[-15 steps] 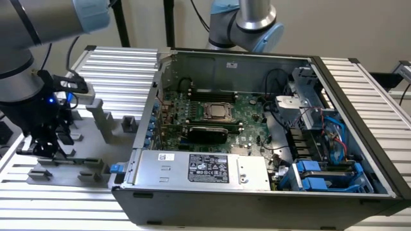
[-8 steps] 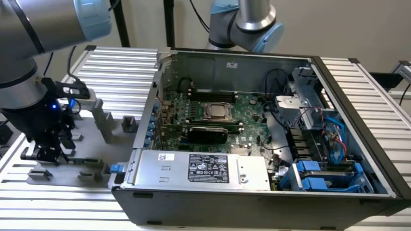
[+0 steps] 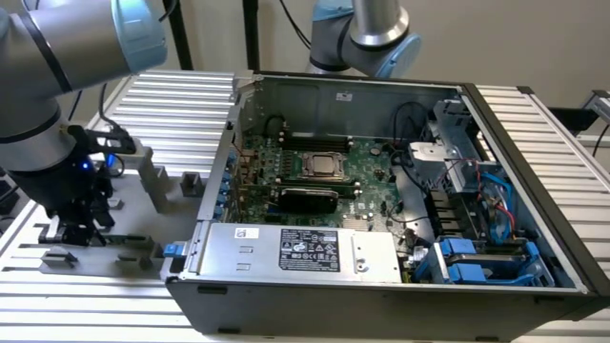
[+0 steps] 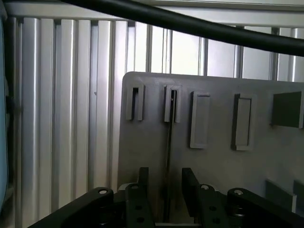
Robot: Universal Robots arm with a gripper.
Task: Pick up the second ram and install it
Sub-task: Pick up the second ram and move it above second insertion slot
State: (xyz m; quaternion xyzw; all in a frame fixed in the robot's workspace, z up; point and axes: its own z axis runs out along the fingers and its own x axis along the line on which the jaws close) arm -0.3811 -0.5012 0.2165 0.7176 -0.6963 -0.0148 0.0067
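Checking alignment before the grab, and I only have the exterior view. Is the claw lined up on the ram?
Observer: Yes. In the wrist view the ram stands on edge between the fingers of the claw.
Operator: Touching it?
Observer: No. The claw is open, with a gap to the ram on each side.
Operator: Where is the ram seated?
Observer: Its far end sits in a slotted block on the grey plate.
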